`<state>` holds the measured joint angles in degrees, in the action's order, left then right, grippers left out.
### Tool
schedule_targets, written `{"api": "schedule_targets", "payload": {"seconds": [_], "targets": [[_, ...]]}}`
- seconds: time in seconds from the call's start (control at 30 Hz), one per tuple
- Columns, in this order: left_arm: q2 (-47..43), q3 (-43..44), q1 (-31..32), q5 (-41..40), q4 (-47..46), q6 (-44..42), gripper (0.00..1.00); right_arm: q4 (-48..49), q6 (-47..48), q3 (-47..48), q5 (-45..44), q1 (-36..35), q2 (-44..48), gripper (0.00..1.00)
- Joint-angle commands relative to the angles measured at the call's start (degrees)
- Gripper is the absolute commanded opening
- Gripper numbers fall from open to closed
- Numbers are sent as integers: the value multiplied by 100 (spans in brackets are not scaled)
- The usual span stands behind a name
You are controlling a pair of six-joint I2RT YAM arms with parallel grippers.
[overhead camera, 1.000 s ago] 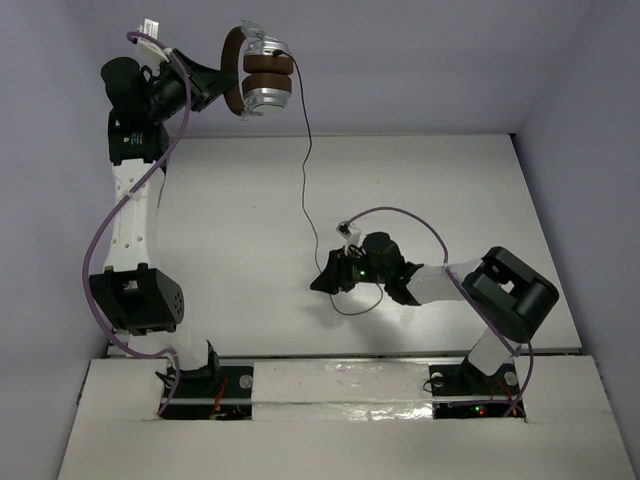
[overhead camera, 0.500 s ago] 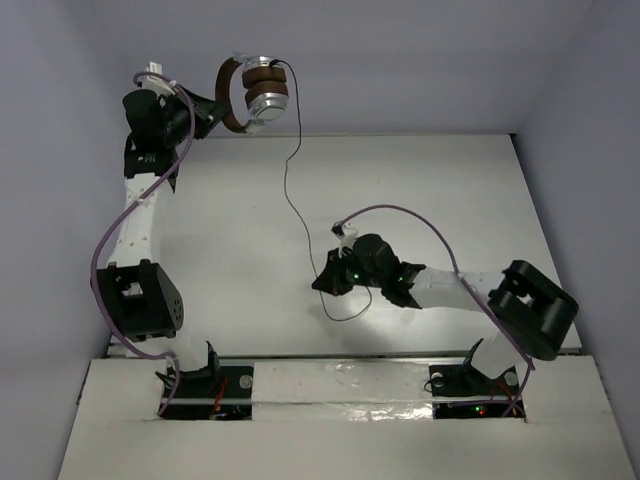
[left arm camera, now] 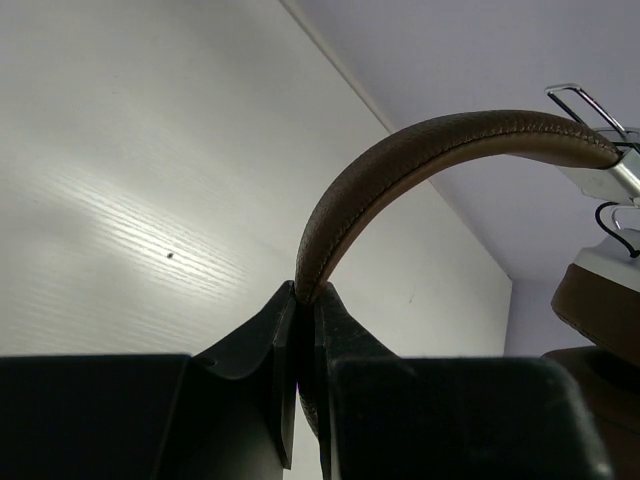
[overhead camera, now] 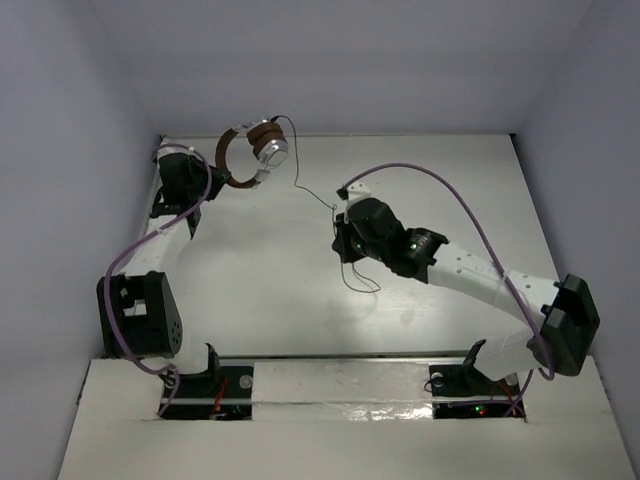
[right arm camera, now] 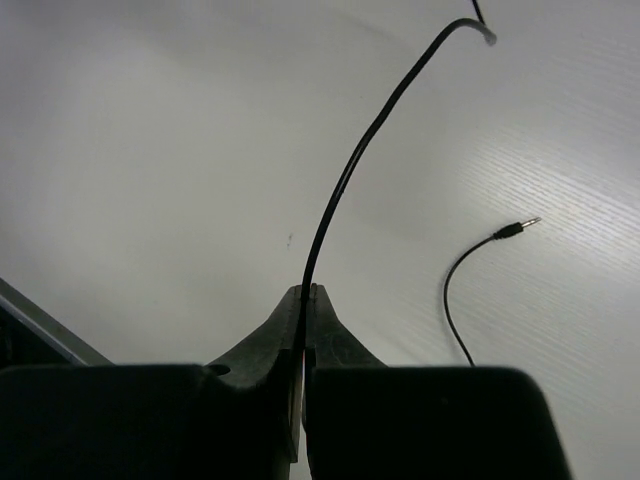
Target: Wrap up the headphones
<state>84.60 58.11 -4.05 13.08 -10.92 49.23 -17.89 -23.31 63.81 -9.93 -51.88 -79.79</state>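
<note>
- Left arm now sits lower and pulled back vs a sec ago: headphones (overhead camera: 258,152) come down from up by the back wall to the far-left corner of the worktop (overhead camera: 250,290).
- Right arm stretches further out toward the far middle, and its jaws go from part-open to closed.
- Left jaws: clamped on the brown headband (left arm camera: 420,150), gripping it near one end. The band arches up and away to the ear pad (left arm camera: 600,300).
- Headphones look held clear of the worktop in the left wrist view, cups hanging off to the right of the jaws.
- Right jaws: pinched together on the thin dark cord (right arm camera: 350,160), which rises from between the tips.
- Cord (overhead camera: 312,192) runs from the cups down to the right jaws, w/ a bit of sag. The tail past the jaws loops loose above the worktop.
- Jack plug (right arm camera: 520,227) dangles free above the worktop, near the right jaws, not held.
- Step in hand, prob: securing both ends, band in one arm and cord in the other. No turns show round the headphones yet, so the wrap itself isn't started.
- Next move prob needs the right arm to lead the cord round the band or cups while the left holds steady or rotates.
- Cord is thin and could slip thru the pinch, and the loose tail will have to be fed along.
</note>
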Motion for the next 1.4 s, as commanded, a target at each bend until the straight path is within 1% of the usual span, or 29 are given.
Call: {"api": "schedule_targets", "payload": {"seconds": [0.0,0.03,0.13,0.17,0.27,0.3,0.4,0.47,0.5,0.6,0.67,0.73,0.8,0.9,0.97,1.0,1.07,1.13,1.2,1.3,1.37], "targets": [[-558,43,501,-472,-658,-352,0,-889,537,806,-228,-252,-203,0],[-558,34,754,-691,-622,-423,0,-1005,651,1200,-193,-314,-369,0],[-453,69,1116,-1060,-500,-695,0,-1462,968,1782,-105,-481,-572,0],[-418,87,1317,-1123,-482,-783,0,-1585,1038,2132,-123,-542,-660,0],[-286,139,1643,-1255,-385,-1073,0,-1919,1162,2730,-271,-543,-696,0],[-225,166,1732,-1464,-272,-1204,0,-2068,1179,2872,-324,-543,-687,0],[-128,166,2039,-1685,-157,-1416,0,-2262,1355,3320,-553,-543,-696,0],[-67,157,2171,-1756,-139,-1574,0,-2367,1452,3523,-772,-543,-775,0],[-5,166,2320,-1782,-95,-1636,0,-2455,1496,3794,-808,-543,-827,0],[31,87,2514,-1800,-165,-1820,0,-2465,1698,3990,-966,-543,-933,0],[48,43,2663,-1967,-104,-1882,0,-2526,1742,4235,-1324,-543,-1038,0],[13,-88,2716,-1968,-121,-1944,0,-2439,1891,4297,-1511,-543,-1074,0],[-101,-229,2717,-1845,-261,-1900,0,-2438,1953,4333,-1704,-333,-1127,0],[-224,-353,2717,-1774,-201,-1900,0,-2342,1945,4192,-1968,-43,-1030,0],[-216,-274,2717,-1922,-60,-1917,0,-2263,1866,3982,-1899,10,-838,0],[-172,-230,2717,-1993,53,-1909,0,-2176,1804,3755,-1620,11,-541,0],[-110,-98,2717,-2003,72,-1900,0,-1842,1751,3517,-1258,11,-240,0],[-84,-28,2717,-1907,64,-1874,0,-1710,1716,3305,-1396,11,-11,0],[-136,-45,2717,-1836,2,-1856,0,-1700,1794,3217,-1808,151,-2,0],[-268,-63,2717,-1774,45,-1873,0,-1561,1839,3033,-1688,581,24,0],[-408,-63,2717,-1783,133,-1908,0,-1148,1891,2804,-1704,844,130,0]]}}
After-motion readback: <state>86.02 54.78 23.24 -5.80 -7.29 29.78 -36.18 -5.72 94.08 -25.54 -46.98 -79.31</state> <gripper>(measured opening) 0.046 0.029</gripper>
